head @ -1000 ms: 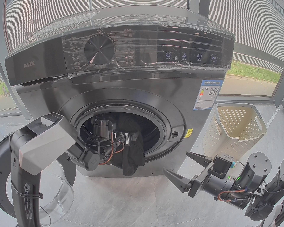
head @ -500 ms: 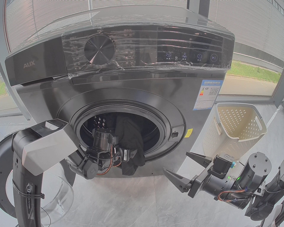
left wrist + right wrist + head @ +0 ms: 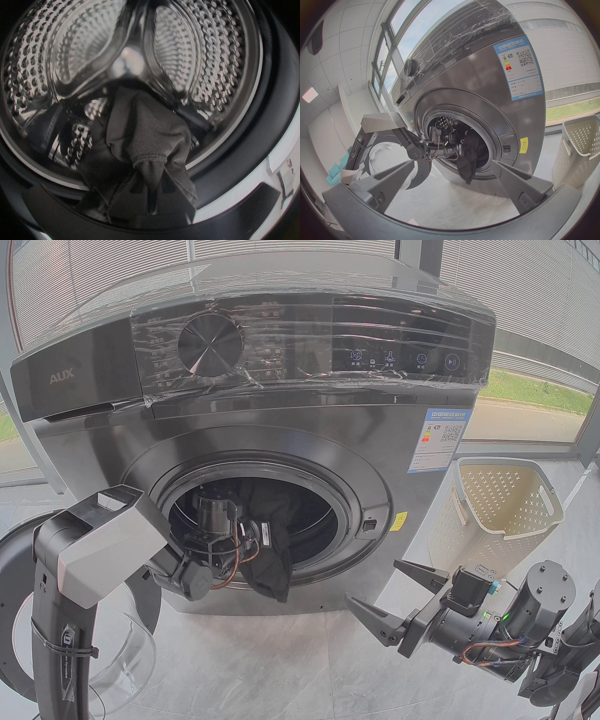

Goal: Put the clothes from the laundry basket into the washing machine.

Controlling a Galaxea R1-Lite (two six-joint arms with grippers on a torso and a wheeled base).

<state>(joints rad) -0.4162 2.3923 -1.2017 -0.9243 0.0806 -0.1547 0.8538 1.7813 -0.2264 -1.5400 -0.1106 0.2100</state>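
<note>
dark garment [image 3: 147,137] lies half in the washing machine [image 3: 375,446]: its upper part is inside the drum [image 3: 175,47], its lower end hangs out over the door rim [image 3: 325,565]

left gripper [image 3: 261,535] sits at the door opening against the cloth; it is clamped on it

right gripper [image 3: 372,582] hangs low in front of the machine, spread wide, holding nothing, with the laundry basket [image 3: 500,509] just behind it

the cloth looks light, limp and thin, likely to slide back out; best pinched at the bunched hem fold and carried deep into the drum
</note>
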